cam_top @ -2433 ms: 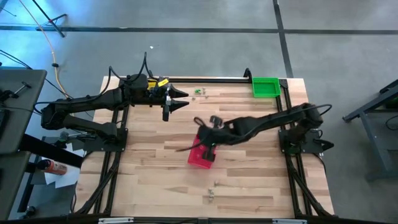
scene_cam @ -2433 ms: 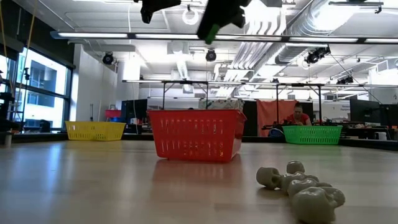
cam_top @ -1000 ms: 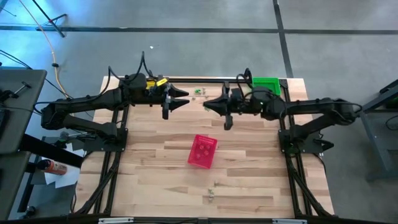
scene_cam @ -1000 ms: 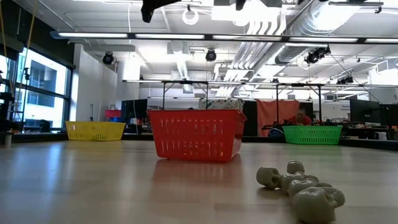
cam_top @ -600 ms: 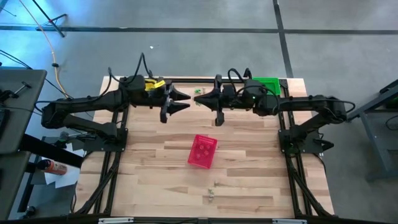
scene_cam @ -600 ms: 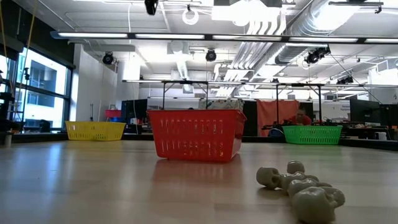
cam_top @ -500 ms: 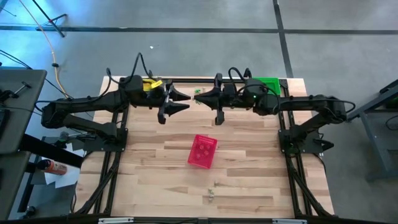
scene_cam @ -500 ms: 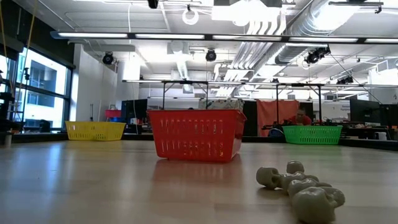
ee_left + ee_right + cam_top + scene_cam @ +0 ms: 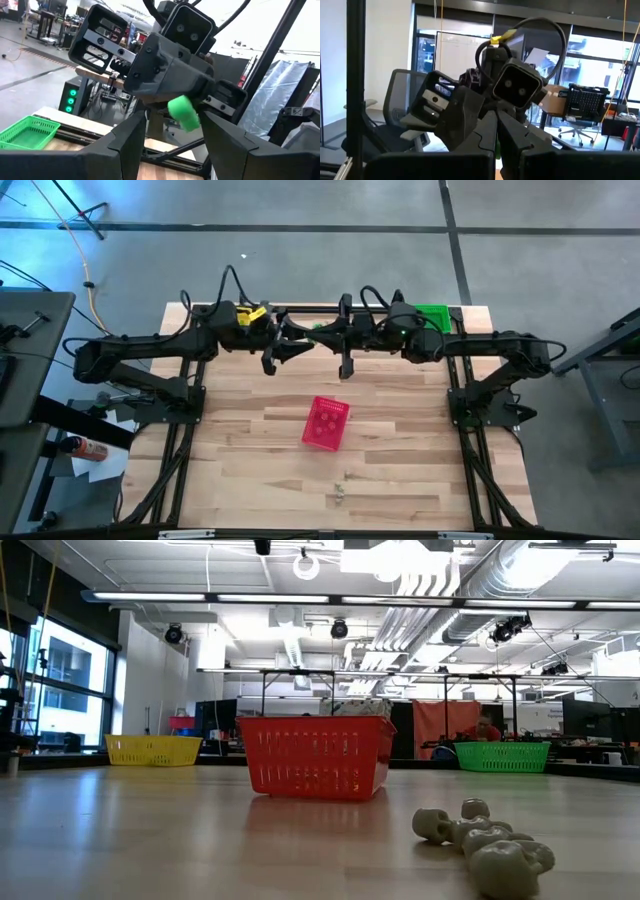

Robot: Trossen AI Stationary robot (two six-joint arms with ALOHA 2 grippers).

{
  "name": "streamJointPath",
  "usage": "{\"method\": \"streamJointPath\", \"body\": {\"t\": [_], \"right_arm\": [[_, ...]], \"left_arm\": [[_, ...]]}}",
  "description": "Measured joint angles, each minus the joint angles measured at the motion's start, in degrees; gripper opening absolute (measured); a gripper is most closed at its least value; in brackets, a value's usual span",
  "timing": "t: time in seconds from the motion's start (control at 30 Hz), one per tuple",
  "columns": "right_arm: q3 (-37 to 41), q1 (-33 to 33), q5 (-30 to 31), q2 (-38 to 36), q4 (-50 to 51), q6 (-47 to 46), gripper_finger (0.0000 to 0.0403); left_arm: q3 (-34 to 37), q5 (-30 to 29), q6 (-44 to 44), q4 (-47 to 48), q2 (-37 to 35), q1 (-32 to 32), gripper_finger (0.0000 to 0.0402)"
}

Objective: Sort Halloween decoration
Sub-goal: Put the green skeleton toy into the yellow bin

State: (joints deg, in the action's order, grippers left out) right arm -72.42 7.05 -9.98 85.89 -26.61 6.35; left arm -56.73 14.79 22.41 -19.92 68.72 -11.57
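The step in hand looks like a mid-air handover at the table's far edge; the right gripper [image 9: 322, 337], fingers closed, pinches a green trinket [image 9: 183, 112] between the spread, empty fingers of the left gripper [image 9: 296, 340]. Next, I judge, the left must close on it before the right lets go.

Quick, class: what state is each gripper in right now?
Left gripper: open, holding nothing.
Right gripper: closed on a green trinket.
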Motion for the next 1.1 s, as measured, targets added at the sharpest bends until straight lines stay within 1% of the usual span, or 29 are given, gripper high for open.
{"method": "streamJointPath", "body": {"t": [0.17, 0.27, 0.4, 0.6, 0.63, 0.73, 0.83, 0.93, 1.1], "right_arm": [[0.0, 0.04, -0.02, 0.02, 0.89, 0.11, 0.0], [0.0, 0.09, -0.02, 0.02, 0.82, 0.11, 0.0], [0.0, 0.09, -0.04, 0.02, 0.72, 0.11, 0.0], [0.0, 0.13, 0.38, 0.02, 0.71, -0.04, 0.0], [0.0, 0.13, 0.44, 0.02, 0.73, -0.22, 0.0], [0.0, 0.17, 0.52, 0.02, 0.96, -1.49, 0.0], [0.0, 0.12, 1.6, -0.1, 1.13, -4.01, 0.0001], [0.07, 0.52, 3.83, -0.99, 3.45, -7.33, 0.002], [0.04, 2.18, 7.14, -5.34, 11.04, -7.91, 0.0093]], "left_arm": [[-0.02, 0.0, -0.03, -1.46, -0.15, -0.03, 0.0179], [-0.02, 0.0, -0.02, -0.82, 0.04, -0.09, 0.0166], [-0.02, 0.07, -0.04, -0.49, 0.34, -0.38, 0.0122], [-0.01, 0.7, -0.04, -0.71, 0.27, -1.59, 0.0019], [-0.02, 0.77, -0.02, -0.66, 0.26, -1.84, 0.0012], [-0.02, 0.81, -0.04, -0.52, 0.25, -2.19, 0.0014], [-0.02, 0.58, -0.47, -0.29, 0.25, -2.21, 0.0007], [-0.02, -0.83, -2.24, 2.59, -0.58, -2.54, 0.0005], [-0.02, -2.71, -5.28, 11.74, -4.54, -4.94, 0.0003]]}}
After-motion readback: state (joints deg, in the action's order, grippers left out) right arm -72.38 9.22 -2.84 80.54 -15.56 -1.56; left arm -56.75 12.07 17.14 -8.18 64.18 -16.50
